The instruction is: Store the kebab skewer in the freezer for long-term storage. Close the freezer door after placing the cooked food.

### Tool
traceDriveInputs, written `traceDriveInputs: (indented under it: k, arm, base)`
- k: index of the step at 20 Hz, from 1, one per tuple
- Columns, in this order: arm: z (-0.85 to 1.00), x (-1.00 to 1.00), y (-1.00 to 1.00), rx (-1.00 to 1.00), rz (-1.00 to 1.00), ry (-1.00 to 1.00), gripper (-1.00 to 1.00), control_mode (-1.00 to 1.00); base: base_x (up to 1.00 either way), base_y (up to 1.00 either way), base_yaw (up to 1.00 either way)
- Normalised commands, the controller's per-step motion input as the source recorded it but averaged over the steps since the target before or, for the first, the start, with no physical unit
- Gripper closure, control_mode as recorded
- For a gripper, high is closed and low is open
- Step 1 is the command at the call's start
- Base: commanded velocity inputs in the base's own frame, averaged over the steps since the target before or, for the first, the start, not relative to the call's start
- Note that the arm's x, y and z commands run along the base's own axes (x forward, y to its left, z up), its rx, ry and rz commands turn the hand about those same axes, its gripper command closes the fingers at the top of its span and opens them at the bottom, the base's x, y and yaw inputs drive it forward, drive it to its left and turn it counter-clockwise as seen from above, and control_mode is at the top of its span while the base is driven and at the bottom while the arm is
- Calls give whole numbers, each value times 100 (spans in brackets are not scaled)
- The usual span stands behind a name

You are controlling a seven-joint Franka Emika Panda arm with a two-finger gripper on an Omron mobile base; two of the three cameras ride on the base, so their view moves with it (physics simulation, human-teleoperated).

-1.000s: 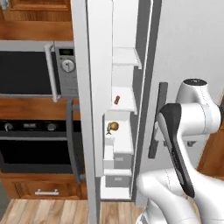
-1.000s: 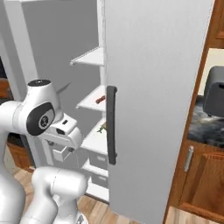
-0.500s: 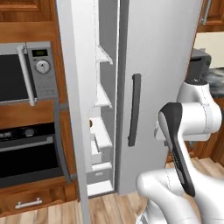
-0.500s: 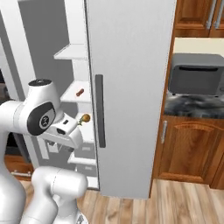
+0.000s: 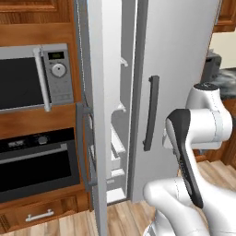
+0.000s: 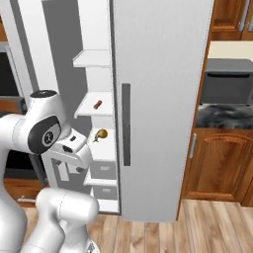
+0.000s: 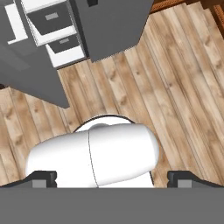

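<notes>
The freezer (image 6: pixel 99 89) stands open, with white shelves and drawers (image 7: pixel 52 19) inside. A small reddish-brown piece, seemingly the kebab skewer (image 6: pixel 97 104), lies on a middle shelf. The freezer door (image 5: pixel 93 101) is swung out to the left, edge-on in the left base view, its dark bar handle (image 5: pixel 85 143) toward the ovens. From above it is a dark slab (image 7: pixel 35 81). My gripper (image 7: pixel 111 178) hangs at about mid height in front of me, just outside the freezer, pointing at the wooden floor. It is open, its two fingertips (image 7: pixel 43 177) far apart with nothing between them.
A yellowish round item (image 6: pixel 101 134) sits one shelf below the kebab. The plain fridge door (image 6: pixel 158 99) is closed, its dark handle (image 6: pixel 126 123) at the left edge. A microwave (image 5: pixel 32 78) and wall oven (image 5: pixel 37 161) stand left of the fridge. A grey toaster oven (image 6: pixel 230 81) rests on the right counter.
The whole picture has shifted in both base views, so the base has moved in front of the fridge. The arm keeps its folded pose, and the kebab stays on its shelf.
</notes>
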Motion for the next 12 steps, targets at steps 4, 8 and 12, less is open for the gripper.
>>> traceDriveInputs:
  k: [4, 8, 12]
  arm:
    - [0, 0, 0, 0, 0, 0, -100, 100]
    - [0, 0, 0, 0, 0, 0, -100, 100]
    - [0, 0, 0, 0, 0, 0, -100, 100]
  base:
    - [-13, 33, 18]
    - [-3, 7, 28]
    - [-15, 34, 20]
